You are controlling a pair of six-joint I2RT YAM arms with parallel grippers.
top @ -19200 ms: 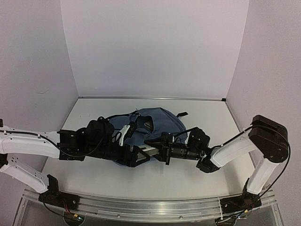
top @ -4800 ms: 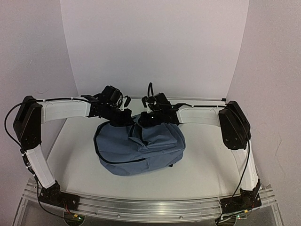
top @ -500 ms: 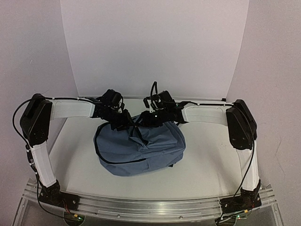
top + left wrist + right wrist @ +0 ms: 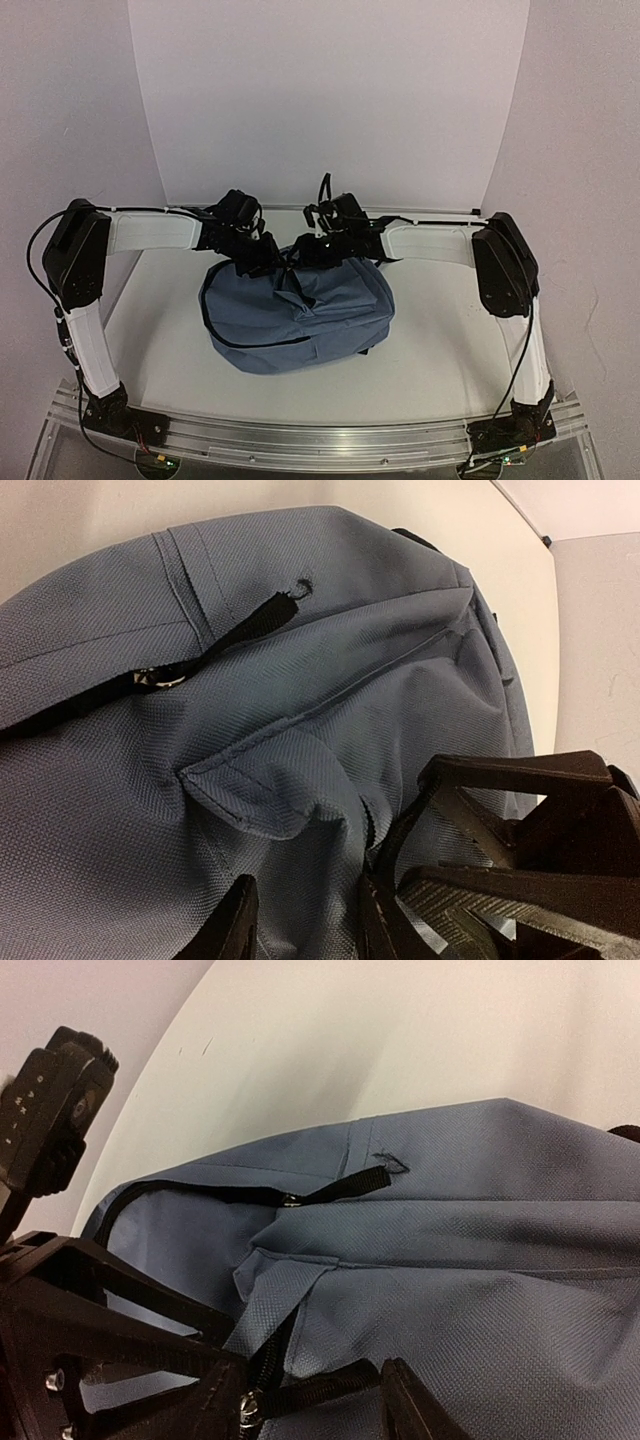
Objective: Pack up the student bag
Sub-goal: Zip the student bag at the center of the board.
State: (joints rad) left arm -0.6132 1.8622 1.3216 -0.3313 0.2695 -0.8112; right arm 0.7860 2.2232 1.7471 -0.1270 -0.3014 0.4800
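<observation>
**Right elbow edging inward, both grippers meeting at the bag's top**

Right arm's elbow is now sitting a little further left than in the picture just before, while both wrists are hardly shifting. The bag [image 4: 300, 320] is lying in the middle of the table [image 4: 430, 340]. Its far top edge is being drawn up into a small peak where the left gripper [image 4: 270, 260] and right gripper [image 4: 308, 252] are meeting, close together. From above, the fingertips are hiding behind the wrists and the fabric. In the left wrist view the lower frame edge is cutting off the left fingers [image 4: 240, 925], which are standing part open around a bunched ridge of blue cloth. In the right wrist view a black zip pull [image 4: 320, 1388] is running between the right fingers [image 4: 410, 1405]. Whether they are pinching it I cannot tell.
</observation>
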